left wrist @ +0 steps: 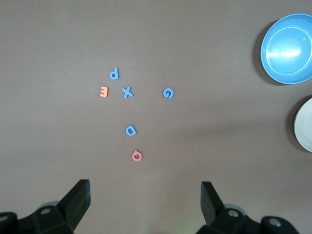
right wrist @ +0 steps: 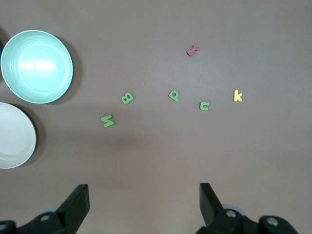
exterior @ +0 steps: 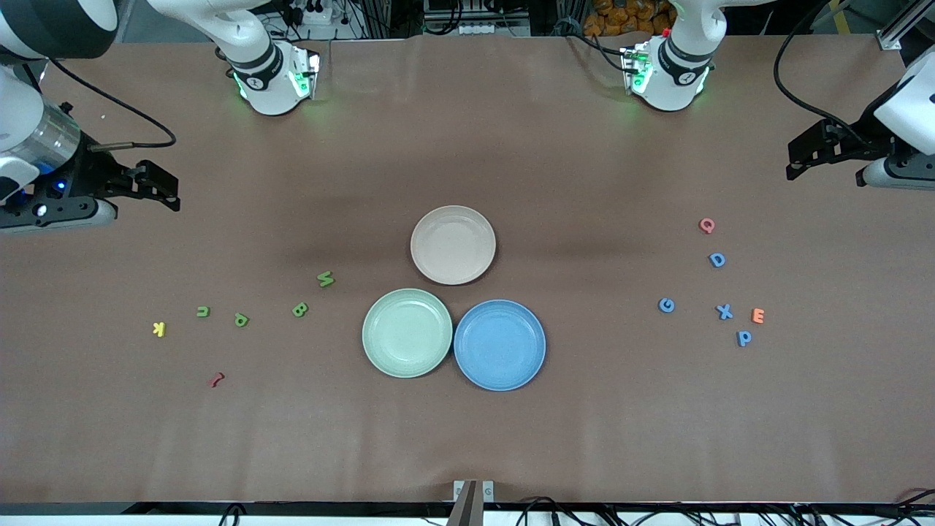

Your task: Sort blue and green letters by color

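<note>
Four blue letters lie toward the left arm's end: D (exterior: 717, 260), G (exterior: 666, 305), X (exterior: 724, 312), P (exterior: 743, 338). They also show in the left wrist view, around the X (left wrist: 127, 92). Four green letters lie toward the right arm's end: one (exterior: 326, 278), B (exterior: 300, 310), another (exterior: 242, 319) and a third (exterior: 203, 312). The right wrist view shows them around the B (right wrist: 127, 98). My left gripper (exterior: 796, 162) (left wrist: 145, 195) is open and empty, up over the table's end. My right gripper (exterior: 166, 191) (right wrist: 144, 197) is open and empty over the other end.
A beige plate (exterior: 453, 245), a green plate (exterior: 407, 332) and a blue plate (exterior: 500, 345) sit empty mid-table. A pink Q (exterior: 706, 225) and orange E (exterior: 758, 315) lie among the blue letters. A yellow K (exterior: 159, 329) and a dark red letter (exterior: 216, 379) lie by the green ones.
</note>
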